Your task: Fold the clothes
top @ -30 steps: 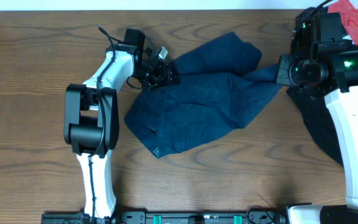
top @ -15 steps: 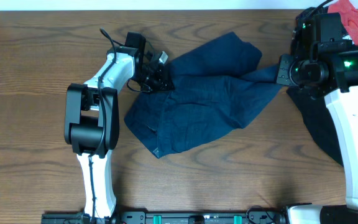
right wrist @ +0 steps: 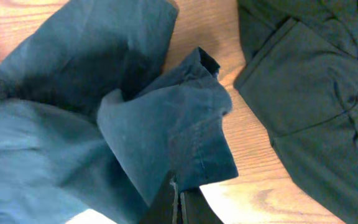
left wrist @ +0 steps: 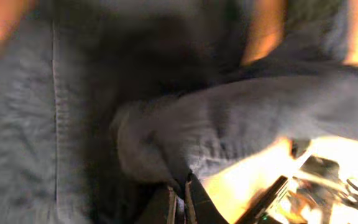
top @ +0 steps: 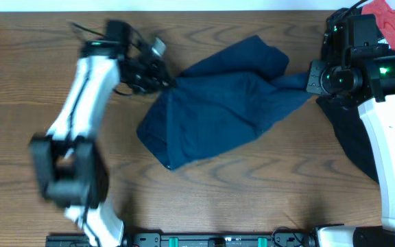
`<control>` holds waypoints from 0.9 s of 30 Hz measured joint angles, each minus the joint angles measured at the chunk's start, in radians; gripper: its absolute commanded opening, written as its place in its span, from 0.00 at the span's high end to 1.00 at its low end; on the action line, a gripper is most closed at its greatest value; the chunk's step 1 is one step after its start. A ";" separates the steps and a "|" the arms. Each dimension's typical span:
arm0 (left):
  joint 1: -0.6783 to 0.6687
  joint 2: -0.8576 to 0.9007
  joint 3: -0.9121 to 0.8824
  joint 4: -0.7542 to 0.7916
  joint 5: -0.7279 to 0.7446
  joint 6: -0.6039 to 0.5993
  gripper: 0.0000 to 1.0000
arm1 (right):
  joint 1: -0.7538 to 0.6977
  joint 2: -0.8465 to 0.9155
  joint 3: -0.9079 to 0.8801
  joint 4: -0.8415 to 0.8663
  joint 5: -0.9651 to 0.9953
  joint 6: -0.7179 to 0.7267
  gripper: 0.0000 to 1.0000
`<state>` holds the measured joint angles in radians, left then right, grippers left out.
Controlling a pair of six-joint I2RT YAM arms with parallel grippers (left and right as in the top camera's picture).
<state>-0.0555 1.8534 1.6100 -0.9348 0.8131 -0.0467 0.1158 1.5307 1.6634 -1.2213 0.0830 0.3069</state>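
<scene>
The navy-blue clothes (top: 218, 110) lie crumpled across the middle of the wooden table, stretched between both arms. My left gripper (top: 164, 81) is shut on the garment's left edge at the back; the left wrist view shows blurred blue fabric (left wrist: 229, 137) pinched between the fingers (left wrist: 182, 193). My right gripper (top: 310, 77) is shut on the garment's right end; in the right wrist view the fingers (right wrist: 178, 198) pinch a hemmed leg corner (right wrist: 197, 124) high above the table.
A black garment (top: 354, 137) lies under the right arm at the right edge; it also shows in the right wrist view (right wrist: 316, 99). A red cloth (top: 389, 20) sits at the back right corner.
My left arm has swung left and toward the back, pulling the garment's left edge with it and stretching the cloth. The right arm has not moved.
</scene>
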 measured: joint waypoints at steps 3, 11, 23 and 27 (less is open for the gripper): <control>0.027 -0.203 0.002 -0.006 0.000 0.003 0.94 | 0.000 0.000 0.000 0.010 0.023 0.007 0.99; 0.034 -0.633 0.004 -0.060 -0.023 0.003 0.94 | -0.020 -0.072 0.001 0.073 0.045 0.023 0.99; 0.034 -1.009 0.015 -0.163 -0.075 0.003 0.94 | -0.025 -0.455 0.037 0.101 0.048 0.023 0.99; 0.034 -0.975 0.019 -0.162 -0.110 0.003 0.94 | -0.025 -0.473 0.045 0.119 0.049 0.023 0.99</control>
<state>-0.0216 0.8780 1.6295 -1.0966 0.7033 -0.0441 0.0910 1.0573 1.7084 -1.1023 0.1318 0.3298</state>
